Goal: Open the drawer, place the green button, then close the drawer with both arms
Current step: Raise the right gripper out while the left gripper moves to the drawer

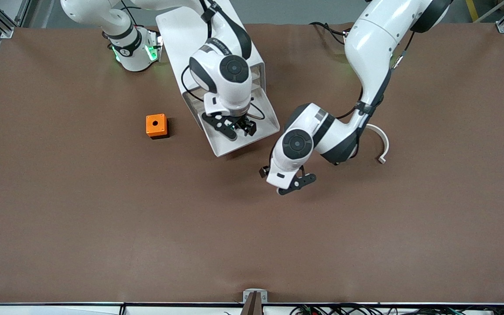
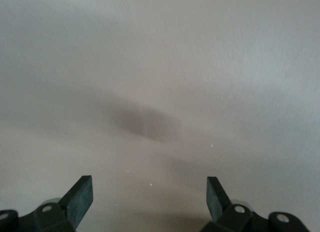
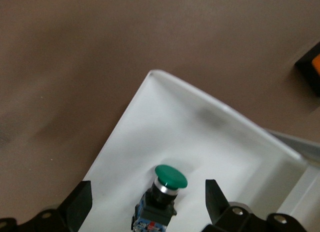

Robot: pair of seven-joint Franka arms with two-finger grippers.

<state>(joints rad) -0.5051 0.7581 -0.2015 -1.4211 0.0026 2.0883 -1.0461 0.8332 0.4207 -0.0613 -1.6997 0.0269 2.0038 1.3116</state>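
Fingers, right gripper (image 3: pixel 147 204): spread apart, released; the green button (image 3: pixel 165 192) lies between them but touches neither pad. Fingers, left gripper (image 2: pixel 150 202): spread apart, nothing between them.

Green button: in the pulled-out drawer (image 1: pixel 258 120), resting on the tray's white floor near one corner, cap tilted. Seen only in the right wrist view; in the front view the right arm's hand hides it.

Drawer: open, drawn out of the white cabinet (image 1: pixel 177 30) toward the front camera. The front view shows its rim and slanted walls around the right gripper (image 1: pixel 239 127); the right wrist view shows its inner corner (image 3: pixel 155 74) and bare floor.

Left gripper (image 1: pixel 293 183): over bare table, near the drawer's front corner, toward the left arm's end. Its wrist view shows only blurred brown table (image 2: pixel 160 66) and a soft shadow.

Orange box (image 1: pixel 156 125): on the table beside the cabinet, toward the right arm's end; its edge (image 3: pixel 312 69) shows in the right wrist view.
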